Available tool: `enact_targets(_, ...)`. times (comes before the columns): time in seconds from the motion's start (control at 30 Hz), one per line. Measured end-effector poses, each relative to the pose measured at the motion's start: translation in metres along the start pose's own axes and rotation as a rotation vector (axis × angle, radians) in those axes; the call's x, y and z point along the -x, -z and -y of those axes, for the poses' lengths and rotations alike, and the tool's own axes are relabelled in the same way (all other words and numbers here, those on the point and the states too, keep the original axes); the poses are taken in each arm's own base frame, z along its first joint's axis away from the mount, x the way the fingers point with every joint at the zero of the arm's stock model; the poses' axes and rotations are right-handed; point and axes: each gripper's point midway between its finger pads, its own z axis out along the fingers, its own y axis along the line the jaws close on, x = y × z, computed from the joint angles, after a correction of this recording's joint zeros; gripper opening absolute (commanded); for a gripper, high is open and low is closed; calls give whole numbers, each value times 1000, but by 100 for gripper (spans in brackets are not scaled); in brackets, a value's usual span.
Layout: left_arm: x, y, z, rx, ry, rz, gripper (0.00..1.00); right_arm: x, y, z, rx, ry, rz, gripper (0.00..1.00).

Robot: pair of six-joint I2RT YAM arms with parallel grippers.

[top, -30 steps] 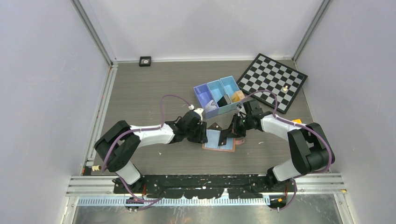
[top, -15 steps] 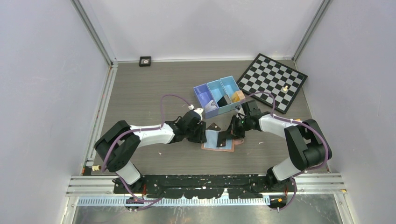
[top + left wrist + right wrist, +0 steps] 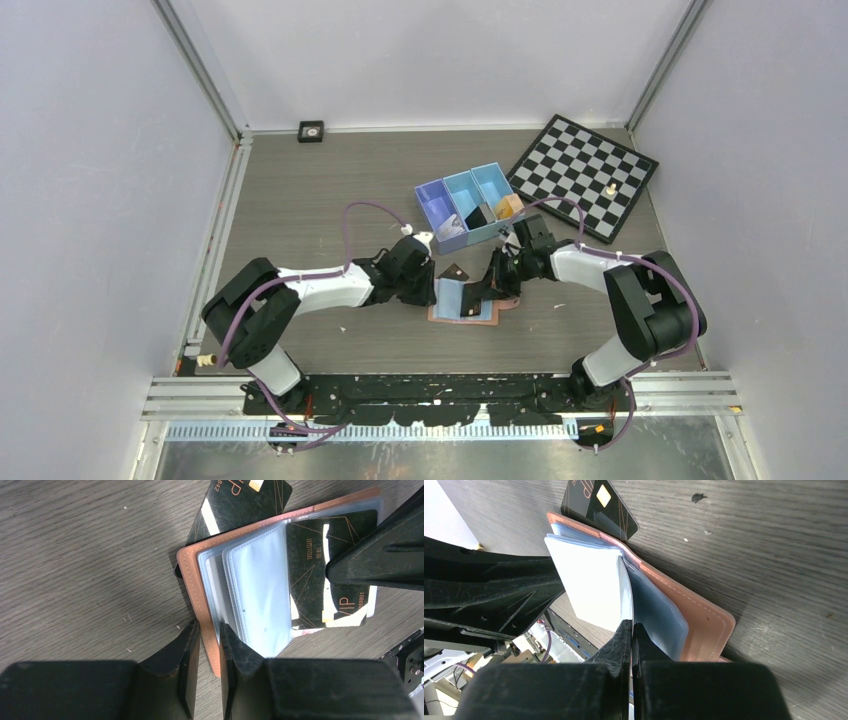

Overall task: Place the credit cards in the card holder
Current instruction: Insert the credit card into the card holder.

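Nearest, the left gripper's [image 3: 209,632] jaws stand narrow around the cover edge of the card holder [image 3: 191,580], open on the surface [image 3: 75,555], and seem to pinch it, though I cannot be sure; a weak hold lets the holder slide under a push. Further in, one credit card [image 3: 307,570] sits partly inside a clear sleeve [image 3: 260,595] with the right gripper's [image 3: 631,627] jaws pressed together against it, so a skewed push can jam it or buckle the sleeve; a second card [image 3: 235,505] lies beyond the holder. Against one second before, the right gripper is deeper over the holder, which sits slightly nearer the left arm.
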Motion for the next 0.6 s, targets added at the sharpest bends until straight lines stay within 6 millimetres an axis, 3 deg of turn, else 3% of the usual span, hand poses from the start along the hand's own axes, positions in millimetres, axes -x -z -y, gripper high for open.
enact_targets(0.23, 0, 0, -5, 24, -3, 0, 5, -6, -1, -2, 3, 20, -22, 0)
enact_targets(0.6, -1, 0, -6, 32, -5, -2, 0, -8, -2, -1, -2, 26, -25, 1)
